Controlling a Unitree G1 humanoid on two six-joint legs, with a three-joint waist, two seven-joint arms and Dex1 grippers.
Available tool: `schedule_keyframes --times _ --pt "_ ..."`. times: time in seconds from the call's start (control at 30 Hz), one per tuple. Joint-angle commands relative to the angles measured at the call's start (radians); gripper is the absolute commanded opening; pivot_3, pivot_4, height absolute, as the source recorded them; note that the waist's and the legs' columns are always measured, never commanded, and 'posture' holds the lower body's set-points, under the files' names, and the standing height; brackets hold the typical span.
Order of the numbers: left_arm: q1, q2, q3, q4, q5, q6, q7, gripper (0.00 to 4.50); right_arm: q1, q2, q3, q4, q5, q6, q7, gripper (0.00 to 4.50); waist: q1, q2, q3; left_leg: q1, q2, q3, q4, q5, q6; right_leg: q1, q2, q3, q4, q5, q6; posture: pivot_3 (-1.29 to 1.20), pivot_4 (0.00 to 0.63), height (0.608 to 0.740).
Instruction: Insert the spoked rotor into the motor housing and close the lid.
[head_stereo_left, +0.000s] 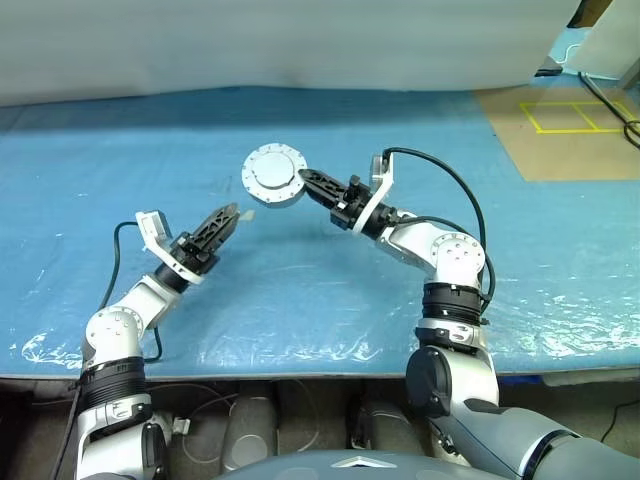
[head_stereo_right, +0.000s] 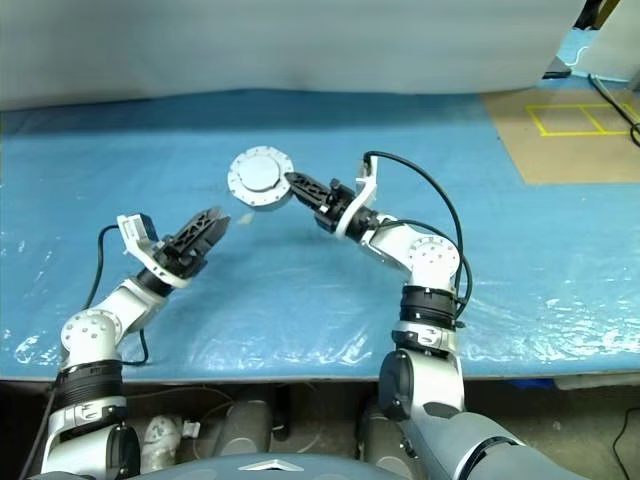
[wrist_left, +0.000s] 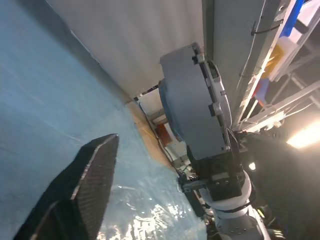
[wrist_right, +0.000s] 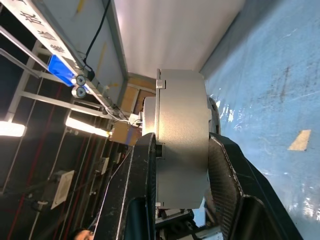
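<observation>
My right pincer (head_stereo_left: 312, 181) pinches the closed housing (head_stereo_left: 272, 175) at its 3 o'clock edge; left pincer (head_stereo_left: 226, 219) spread, I'd lower it level onto the worktop (head_stereo_left: 300, 290).

Count it up: two robot hands, the left hand (head_stereo_left: 228, 217) and the right hand (head_stereo_left: 308, 180), one closed motor housing (head_stereo_left: 272, 175), one small pale scrap (head_stereo_left: 246, 213), one blue sheet (head_stereo_left: 300, 280) over one desk (head_stereo_left: 330, 370).

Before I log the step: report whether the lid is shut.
Shut: the lid lies flat against the motor housing, clamped by the right gripper.
</observation>
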Motion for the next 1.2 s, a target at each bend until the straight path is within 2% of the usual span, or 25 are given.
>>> schedule_keyframes --times 0.03,0.27,0.4,0.57,0.8,0.93,1.03,1.13,1.17,1.2 --pt "-0.03 -0.03 0.003 0.001 -0.01 -0.027 0.018 4.46 -0.039 0.004 0.001 -0.065 0.081 -0.002 0.001 1.1 0.001 0.0 0.0 0.0 0.0 0.0 0.0 0.0 0.0 0.0 0.0 0.0 0.0 0.0 0.0 0.0 0.15 0.74" --pt "-0.128 -0.103 0.013 0.024 -0.126 0.038 0.065 4.46 -0.034 -0.002 0.021 -0.076 0.106 0.004 -0.023 1.1 -0.001 0.0 0.0 0.0 0.0 -0.001 0.002 0.0 0.0 0.001 0.0 0.0 0.0 0.002 0.003 0.0 0.15 0.74" --pt "-0.159 -0.12 -0.036 0.1 -0.042 0.003 0.053 4.46 -0.031 -0.003 0.027 -0.083 0.116 0.002 -0.033 1.1 0.001 0.0 0.0 0.0 -0.001 -0.002 0.003 0.0 0.0 0.001 0.0 0.0 0.0 0.002 0.003 0.0 0.15 0.74" --pt "-0.226 -0.159 -0.033 0.176 -0.022 -0.041 0.052 4.46 -0.027 -0.008 0.033 -0.09 0.124 0.003 -0.039 1.1 0.002 0.0 0.0 -0.001 -0.001 -0.002 0.005 0.0 0.0 0.002 0.0 0.0 0.0 0.003 0.006 0.0 0.15 0.74" --pt "-0.279 -0.214 -0.015 0.186 -0.027 -0.073 0.105 4.46 -0.016 -0.012 0.045 -0.1 0.136 0.001 -0.045 1.1 0.001 0.0 0.0 -0.001 -0.001 -0.003 0.008 0.0 0.0 0.004 0.0 0.0 0.0 0.004 0.007 0.0 0.15 0.74" --pt "-0.251 -0.225 -0.035 0.157 0.045 -0.147 0.109 4.46 -0.013 -0.01 0.048 -0.098 0.136 -0.003 -0.048 1.1 0.001 0.0 0.0 -0.001 -0.001 -0.003 0.008 0.0 0.0 0.004 0.0 0.0 0.0 0.004 0.007 0.0 0.15 0.74" --pt "-0.232 -0.231 -0.032 0.126 0.035 -0.149 0.116 3.9 -0.009 -0.009 0.05 -0.099 0.14 -0.003 -0.051 1.1 0.001 0.0 0.0 -0.001 -0.001 -0.003 0.008 0.0 0.0 0.004 0.0 0.0 0.0 0.004 0.007 0.0 0.15 0.74" --pt "-0.224 -0.236 -0.056 0.107 0.069 -0.158 0.15 2.93 -0.008 -0.009 0.052 -0.094 0.144 -0.005 -0.055 1.1 0.001 0.0 0.0 -0.001 -0.001 -0.004 0.009 0.0 0.0 0.004 0.0 0.0 0.001 0.004 0.007 0.0 0.15 0.74" --pt "-0.227 -0.24 -0.059 0.11 0.086 -0.178 0.159 2.72 -0.008 -0.008 0.053 -0.094 0.144 -0.005 -0.057 1.1 0.001 0.0 0.0 -0.001 -0.001 -0.004 0.009 0.0 0.0 0.004 0.0 0.0 0.001 0.004 0.007 0.0 0.15 0.74" --pt "-0.229 -0.25 -0.051 0.105 0.076 -0.195 0.142 2.72 -0.008 -0.007 0.055 -0.093 0.142 -0.006 -0.058 1.1 0.001 0.0 0.0 -0.001 -0.001 -0.004 0.01 0.0 0.0 0.005 0.0 -0.001 0.001 0.004 0.007 0.0 0.15 0.74"
